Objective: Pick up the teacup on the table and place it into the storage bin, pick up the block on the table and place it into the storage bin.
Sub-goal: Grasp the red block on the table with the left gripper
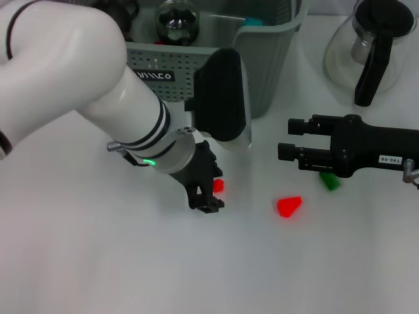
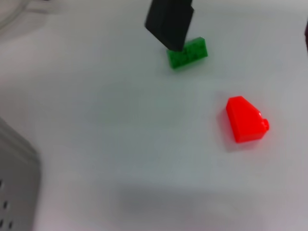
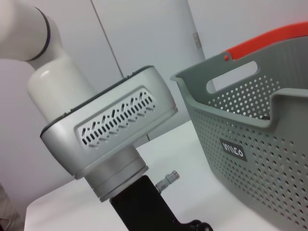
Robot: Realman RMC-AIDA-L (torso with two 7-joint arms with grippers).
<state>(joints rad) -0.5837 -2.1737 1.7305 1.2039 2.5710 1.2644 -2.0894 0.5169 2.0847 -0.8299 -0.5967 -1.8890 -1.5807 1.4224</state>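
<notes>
The grey-green storage bin stands at the back, and its labelled wall also shows in the right wrist view. Inside it sits a clear glass teacup. My left gripper is down at the table in front of the bin, with a small red block right against it. A second red block lies to the right of it. My right gripper hovers open on the right, just above a green block that it partly hides.
A glass teapot with a black handle stands at the back right. The left arm's wrist rises close beside the bin. White tabletop stretches toward the front.
</notes>
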